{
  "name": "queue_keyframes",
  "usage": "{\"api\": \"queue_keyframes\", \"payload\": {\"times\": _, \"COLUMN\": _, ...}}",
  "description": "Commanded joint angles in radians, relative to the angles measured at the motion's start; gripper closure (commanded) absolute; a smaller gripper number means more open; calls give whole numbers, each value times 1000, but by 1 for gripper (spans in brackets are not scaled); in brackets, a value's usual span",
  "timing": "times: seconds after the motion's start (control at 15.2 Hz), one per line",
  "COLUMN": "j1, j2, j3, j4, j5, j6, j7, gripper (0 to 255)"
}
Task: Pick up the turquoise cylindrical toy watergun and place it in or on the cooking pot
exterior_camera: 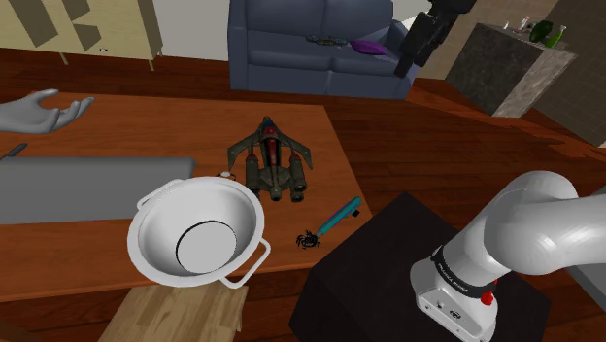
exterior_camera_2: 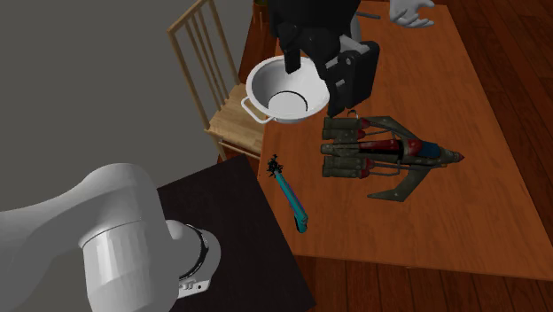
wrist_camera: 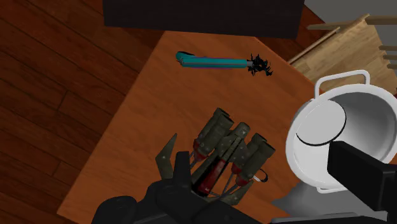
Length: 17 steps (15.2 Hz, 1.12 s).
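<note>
Barely begun: yet to grasp the watergun (exterior_camera: 335, 219) at the desk (exterior_camera: 117, 126) edge near the stand (exterior_camera: 388, 253), lift, drop into the pot (exterior_camera: 233, 199). Hovering high with gripper (exterior_camera: 406, 60) spread, empty.

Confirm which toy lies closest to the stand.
The slim turquoise watergun, at the table edge by the black stand; the dark winged spaceship toy sits farther in.

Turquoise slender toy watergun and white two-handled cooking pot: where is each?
Turquoise slender toy watergun (exterior_camera: 340, 215), shoulder view, middle of barrel.
White two-handled cooking pot (exterior_camera: 160, 225), shoulder view, inner wall.
</note>
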Motion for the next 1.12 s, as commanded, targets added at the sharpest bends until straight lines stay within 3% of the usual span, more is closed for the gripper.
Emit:
{"api": "queue_keyframes", "payload": {"times": 0.0, "j1": 0, "j2": 0, "j3": 0, "j4": 0, "j5": 0, "j6": 0, "j7": 0, "gripper": 0}}
{"api": "queue_keyframes", "payload": {"times": 0.53, "j1": 101, "j2": 23, "j3": -17, "j4": -246, "j5": -28, "j6": 241, "j7": -228, "gripper": 0}}
{"api": "queue_keyframes", "payload": {"times": 1.06, "j1": 190, "j2": 120, "j3": -38, "j4": -446, "j5": -69, "j6": 511, "j7": -449, "gripper": 0}}
